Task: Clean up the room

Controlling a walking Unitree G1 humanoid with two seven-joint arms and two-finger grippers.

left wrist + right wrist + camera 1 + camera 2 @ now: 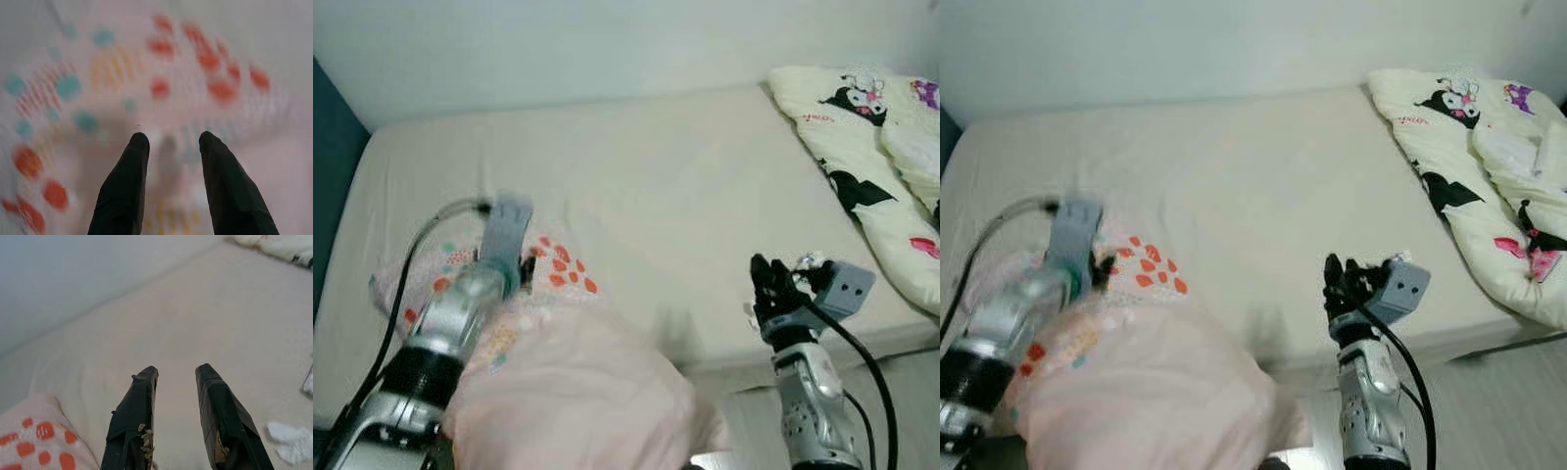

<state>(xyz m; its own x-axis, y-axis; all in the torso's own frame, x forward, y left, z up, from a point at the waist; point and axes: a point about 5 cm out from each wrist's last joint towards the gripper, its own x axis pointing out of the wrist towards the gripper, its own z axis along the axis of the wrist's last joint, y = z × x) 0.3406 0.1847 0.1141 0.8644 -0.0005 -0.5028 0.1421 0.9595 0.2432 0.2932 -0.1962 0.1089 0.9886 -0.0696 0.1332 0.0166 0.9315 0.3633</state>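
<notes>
While the pink spotted blanket [548, 392] lies heaped at the bed's [685, 196] 7 o'clock corner, left gripper [168, 147] hovers over it, fingers apart and empty, right gripper [176, 377] parted and empty at 5 o'clock, cartoon quilt [871, 157] at 2 o'clock.

Readable text: none | cartoon-print quilt [862, 157] at bed's far right corner: small red marks, too blurred to read | dotted pink blanket [548, 382]: no lettering
</notes>
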